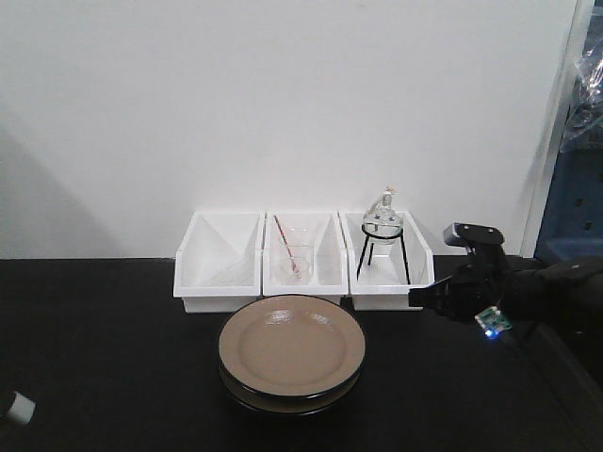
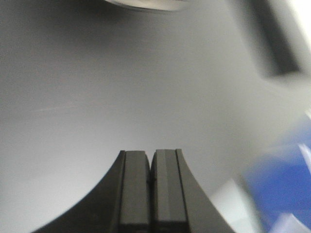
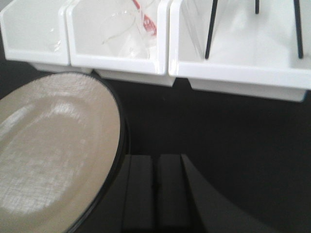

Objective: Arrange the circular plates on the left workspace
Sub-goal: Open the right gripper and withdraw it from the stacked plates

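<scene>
The stacked plates (image 1: pixel 292 350) sat on the bench (image 1: pixel 104 358) before the bins (image 1: pixel 303 247), just left of the clenched, empty right gripper (image 3: pixel 156 194), the nearer one; the left gripper (image 2: pixel 150 189) was clenched too.

a matte black benchtop (image 1: pixel 113 377) carries three white bins (image 1: pixel 303 264) in a row by the wall, with two stacked plates (image 1: pixel 292 353) just before them.
</scene>
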